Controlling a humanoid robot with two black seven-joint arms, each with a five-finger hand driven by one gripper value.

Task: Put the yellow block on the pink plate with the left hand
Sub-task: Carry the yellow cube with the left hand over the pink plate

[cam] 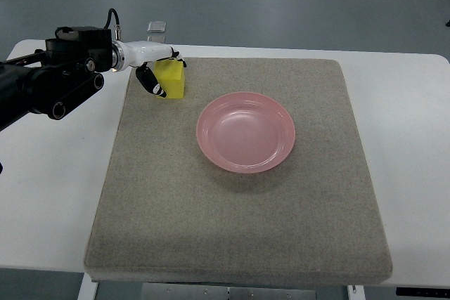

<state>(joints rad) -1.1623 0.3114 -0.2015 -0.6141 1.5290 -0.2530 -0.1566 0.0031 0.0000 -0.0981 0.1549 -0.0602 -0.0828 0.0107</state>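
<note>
A yellow block (172, 81) sits at the far left corner of the grey mat (239, 230). My left hand (163, 74) reaches in from the left on a white wrist and closes around the block. One black-tipped finger (152, 83) presses its left face and the other fingers curl over its back top edge. The block still appears to rest on the mat. The pink plate (245, 132) lies empty in the middle of the mat, to the right of the block and nearer to me. The right hand does not show.
The mat lies on a white table (408, 117). My black left forearm (49, 82) crosses the table's far left corner. A small clear object (156, 29) stands just behind the hand near the table's back edge.
</note>
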